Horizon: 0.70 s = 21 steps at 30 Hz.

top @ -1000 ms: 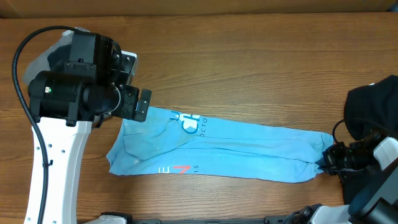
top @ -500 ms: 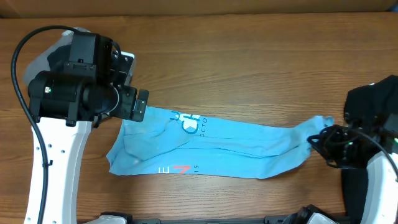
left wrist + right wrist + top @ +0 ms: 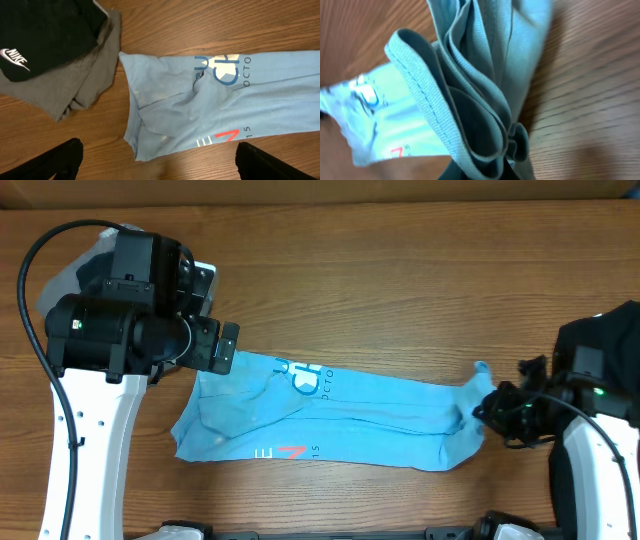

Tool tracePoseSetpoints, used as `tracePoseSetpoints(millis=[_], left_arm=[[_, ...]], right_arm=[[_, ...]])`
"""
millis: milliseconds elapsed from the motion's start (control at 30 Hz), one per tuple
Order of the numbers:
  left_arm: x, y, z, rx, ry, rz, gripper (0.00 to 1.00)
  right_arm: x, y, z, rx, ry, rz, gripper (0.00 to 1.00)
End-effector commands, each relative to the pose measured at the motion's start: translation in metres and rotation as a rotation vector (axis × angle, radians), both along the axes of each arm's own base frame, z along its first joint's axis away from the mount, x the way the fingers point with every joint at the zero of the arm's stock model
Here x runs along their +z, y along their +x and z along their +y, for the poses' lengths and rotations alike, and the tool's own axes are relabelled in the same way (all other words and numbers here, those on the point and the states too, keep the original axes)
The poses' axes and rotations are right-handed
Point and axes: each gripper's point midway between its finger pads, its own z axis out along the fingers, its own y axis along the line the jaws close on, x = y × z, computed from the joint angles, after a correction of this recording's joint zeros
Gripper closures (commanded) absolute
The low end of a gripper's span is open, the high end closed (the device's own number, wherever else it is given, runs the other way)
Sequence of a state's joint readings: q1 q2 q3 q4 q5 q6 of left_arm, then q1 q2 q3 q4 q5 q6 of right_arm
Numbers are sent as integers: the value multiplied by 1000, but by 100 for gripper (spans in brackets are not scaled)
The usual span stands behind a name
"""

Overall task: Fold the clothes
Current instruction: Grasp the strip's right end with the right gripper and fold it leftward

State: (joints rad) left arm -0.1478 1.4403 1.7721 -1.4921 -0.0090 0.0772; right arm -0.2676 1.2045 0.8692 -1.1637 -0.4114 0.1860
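When you look at your right gripper (image 3: 488, 413), you see its two fingers squeezed tight on one end of the blue shirt (image 3: 350, 415). From the right wrist camera, the cloth comes up out of the pinch in thick bunched folds, and a stitched hem curls over on one side. That held end looks crumpled next to the fingers. The rest of the shirt runs away from this gripper in a long, thin strip. It lies on the wooden table (image 3: 400, 270) and reaches over to your other arm. Behind the right gripper, on the side away from the shirt, sits a black cloth (image 3: 605, 345).

Your left gripper (image 3: 228, 348) is wide open and holds nothing. It hangs over the top corner of the shirt's far end. From the left wrist camera, its dark fingers (image 3: 65, 157) show at the two bottom corners, well apart. The shirt's end, with blue letters and a red mark, lies between them and in front of them. Off to one side of this gripper is a grey piece of clothing (image 3: 85, 80), very close to the shirt's corner. A black piece (image 3: 40, 35) with a white Nike mark lies on top of the grey one.
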Motion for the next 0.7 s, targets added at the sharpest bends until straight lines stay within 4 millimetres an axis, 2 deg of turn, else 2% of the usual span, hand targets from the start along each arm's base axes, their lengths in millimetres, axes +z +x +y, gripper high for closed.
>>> tracePoseSetpoints(millis=[0,133,200,233,300,367,433,500,600,667], left_arm=[[7,2,4,29,-2,-26,0],[7,1,5,30,-1,-23,0],[7,1,5,30,-1,-24,0],[7,1,4,29,-2,-24,0],[7,1,5,30,-1,-24,0],[7,2,4,30,-2,-26,0],[7,2,4,29,-2,-25,0],[6,1,5,30,-1,-22,0],[6,1,5,30,-1,-22,0],[6,1,5,30,-2,-22,0]], right_arm=[[-9,-10,21,63,28,38,96],[-28,-23,45,103,45,88,96],[-33,-23,62,156,83,63,91],[-33,-21,71,193,108,40,87],[-30,-19,89,287,138,-14,71],[-29,-17,95,319,130,-36,62],[-25,-11,95,318,126,-58,58],[-20,0,87,283,94,-87,50],[-13,16,68,188,32,-111,34],[-14,22,50,91,-11,-92,26]])
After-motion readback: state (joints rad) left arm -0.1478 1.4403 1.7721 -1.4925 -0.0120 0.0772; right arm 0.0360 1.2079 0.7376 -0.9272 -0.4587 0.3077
